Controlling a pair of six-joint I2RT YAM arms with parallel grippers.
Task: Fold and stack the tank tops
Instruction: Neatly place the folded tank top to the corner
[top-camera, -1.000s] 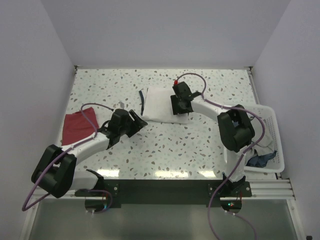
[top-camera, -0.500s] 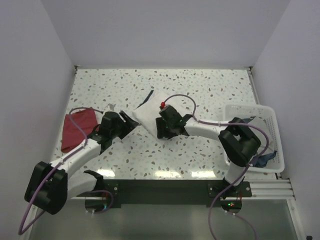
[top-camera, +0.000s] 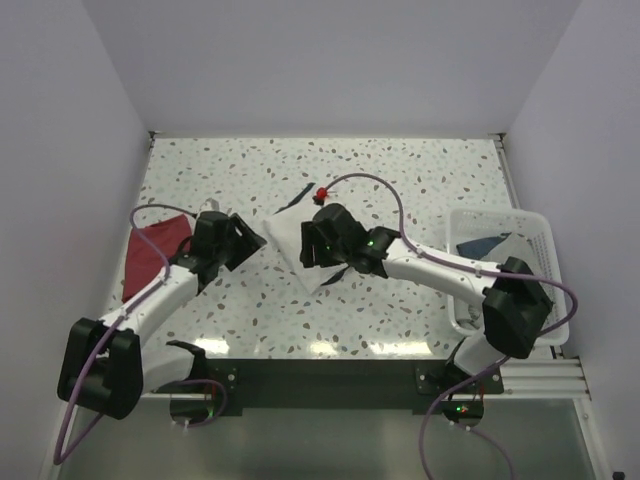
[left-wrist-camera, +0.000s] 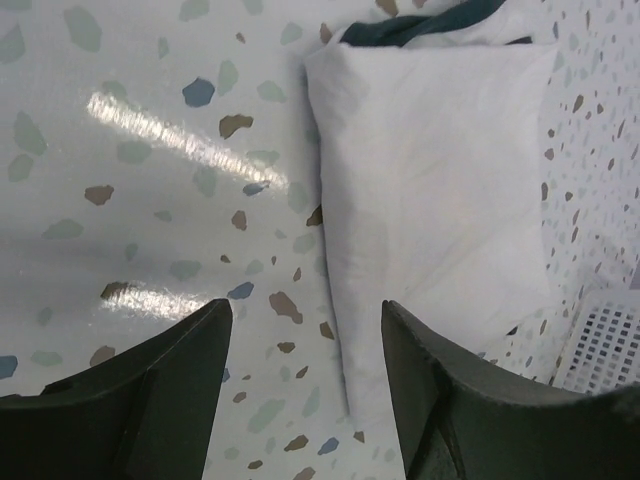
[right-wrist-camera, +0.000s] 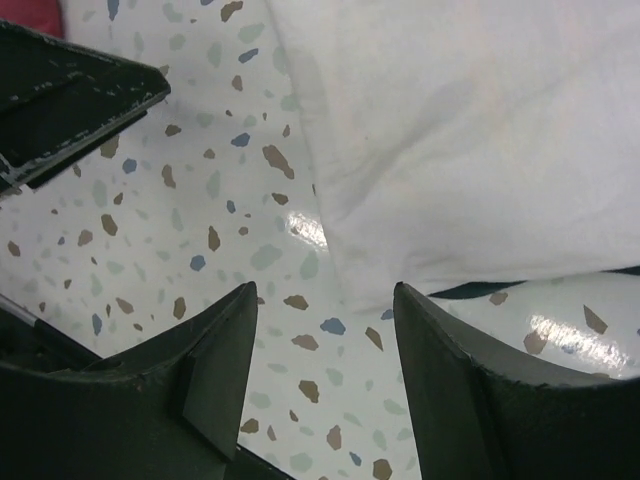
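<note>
centre: folded white cloth tank top (top-camera: 283, 235) on speckled terrazzo table (top-camera: 420, 180) | left edge: folded dark red cloth tank top (top-camera: 150, 255), well apart from it | right edge: white plastic lattice basket (top-camera: 545, 225), dark blue cloth (top-camera: 488, 245) inside | left gripper (left-wrist-camera: 305, 315) just left of white top | right gripper (right-wrist-camera: 325, 300) above its near edge

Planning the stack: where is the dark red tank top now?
In the top view, the dark red tank top lies at the table's left edge, beside the left arm, apart from the white tank top mid-table.
</note>
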